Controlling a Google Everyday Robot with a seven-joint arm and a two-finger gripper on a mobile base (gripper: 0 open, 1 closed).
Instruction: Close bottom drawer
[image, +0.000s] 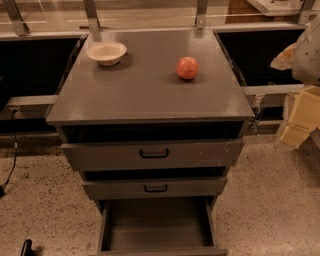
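Observation:
The grey-brown cabinet (150, 95) has three drawers. The bottom drawer (157, 225) is pulled far out toward me. Its deep plain box is empty, and its front panel lies along the lower edge of the view, with the handle out of sight. The mid-width drawer (156, 188) and the widest drawer (154, 154) stand slightly out, each with a dark gap above it. My gripper (300, 117) is a cream-coloured shape under the white arm (306, 50) at the right edge. It is well above the height of the cabinet top, well apart from the bottom drawer, and holds nothing that I can see.
A cream bowl (106, 52) and a red-orange apple (187, 68) sit on the cabinet top. A black cable (12, 160) runs down the left onto the speckled floor (45, 200). A small black object (26, 247) is at the bottom left. Metal rails and dark counters stand behind.

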